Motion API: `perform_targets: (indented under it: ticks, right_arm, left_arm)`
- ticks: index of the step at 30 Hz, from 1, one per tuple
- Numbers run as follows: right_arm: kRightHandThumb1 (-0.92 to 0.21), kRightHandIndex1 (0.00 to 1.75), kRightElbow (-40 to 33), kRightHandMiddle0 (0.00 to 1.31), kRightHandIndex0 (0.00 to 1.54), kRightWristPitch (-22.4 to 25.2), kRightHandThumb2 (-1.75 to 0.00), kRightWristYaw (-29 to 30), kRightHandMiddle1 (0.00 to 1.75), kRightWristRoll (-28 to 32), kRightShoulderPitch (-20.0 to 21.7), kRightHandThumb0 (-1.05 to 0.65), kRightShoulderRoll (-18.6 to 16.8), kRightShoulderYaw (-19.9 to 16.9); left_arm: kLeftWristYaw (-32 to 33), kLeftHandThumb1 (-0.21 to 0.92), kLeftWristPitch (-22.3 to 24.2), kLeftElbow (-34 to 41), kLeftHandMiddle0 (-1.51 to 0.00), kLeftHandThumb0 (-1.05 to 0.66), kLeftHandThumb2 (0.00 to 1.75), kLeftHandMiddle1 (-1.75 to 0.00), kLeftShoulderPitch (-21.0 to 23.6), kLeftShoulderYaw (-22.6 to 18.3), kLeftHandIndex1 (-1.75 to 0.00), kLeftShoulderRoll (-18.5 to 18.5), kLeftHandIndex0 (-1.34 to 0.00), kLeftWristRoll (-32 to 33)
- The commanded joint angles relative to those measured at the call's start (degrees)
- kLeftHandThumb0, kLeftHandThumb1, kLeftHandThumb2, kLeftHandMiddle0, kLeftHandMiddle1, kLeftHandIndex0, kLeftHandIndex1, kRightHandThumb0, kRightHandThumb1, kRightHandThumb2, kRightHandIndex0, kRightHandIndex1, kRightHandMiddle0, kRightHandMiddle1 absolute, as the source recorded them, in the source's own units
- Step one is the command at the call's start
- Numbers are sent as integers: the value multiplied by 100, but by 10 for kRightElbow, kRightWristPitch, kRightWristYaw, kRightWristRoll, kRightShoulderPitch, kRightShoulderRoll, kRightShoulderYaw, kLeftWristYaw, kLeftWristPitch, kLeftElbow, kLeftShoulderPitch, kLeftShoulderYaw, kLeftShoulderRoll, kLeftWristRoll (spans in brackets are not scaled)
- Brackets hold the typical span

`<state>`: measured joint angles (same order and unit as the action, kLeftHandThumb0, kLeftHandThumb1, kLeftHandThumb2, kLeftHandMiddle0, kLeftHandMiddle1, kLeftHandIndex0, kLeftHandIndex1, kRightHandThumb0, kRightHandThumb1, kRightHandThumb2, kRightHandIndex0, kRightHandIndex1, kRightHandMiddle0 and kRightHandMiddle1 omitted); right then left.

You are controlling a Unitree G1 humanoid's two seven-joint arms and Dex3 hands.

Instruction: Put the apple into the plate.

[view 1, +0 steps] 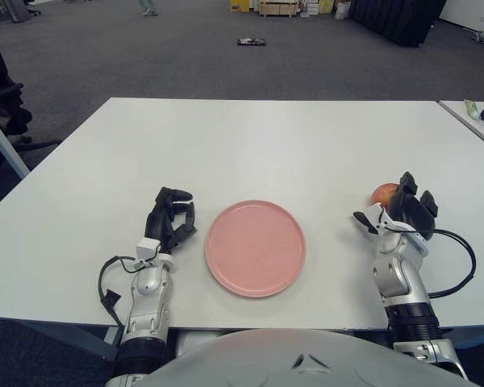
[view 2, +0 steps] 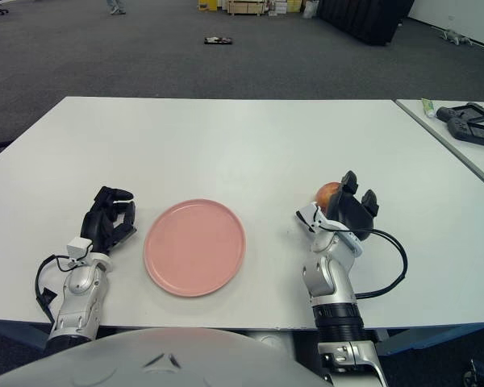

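Note:
A red-yellow apple [view 1: 382, 193] sits on the white table [view 1: 266, 145], to the right of the pink plate [view 1: 256, 247]. My right hand [view 1: 402, 208] is directly against the apple's near right side. Its fingers are spread upward past the apple and its thumb points left, not closed on it. The hand hides only part of the apple. The plate is empty and lies at the front middle of the table. My left hand [view 1: 171, 219] shows just left of the plate, fingers curled and holding nothing.
A second table [view 2: 460, 137] at the right carries a dark device [view 2: 470, 125] and a small green item [view 2: 428, 106]. A black cable [view 1: 460, 258] loops from my right wrist over the table. Grey carpet lies beyond the table's far edge.

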<state>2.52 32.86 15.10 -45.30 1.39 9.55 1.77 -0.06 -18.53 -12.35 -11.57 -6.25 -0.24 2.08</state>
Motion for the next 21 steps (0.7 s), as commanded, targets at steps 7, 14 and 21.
perform_targets:
  ticks: [7,14,21]
  right_arm:
    - [-36,0,106,0,0,-29,-65,19,0,46,95,-85,8,2]
    - [-40,0,147,0,0,-31,-64,27,0,61,124,-89,16,4]
    - [-47,0,222,0,0,-52,-58,46,0,85,160,-92,36,-6]
  left_arm:
    - [5,70,10,-21,-56,-38,83,-175,-21,4,-175,-9,-33,-1]
    - [11,72,9,-16,-53,-38,81,-175,-25,3,-175,-11,-32,-5]
    - [12,74,11,-13,-52,-37,79,-175,-30,3,-175,-11,-30,-5]
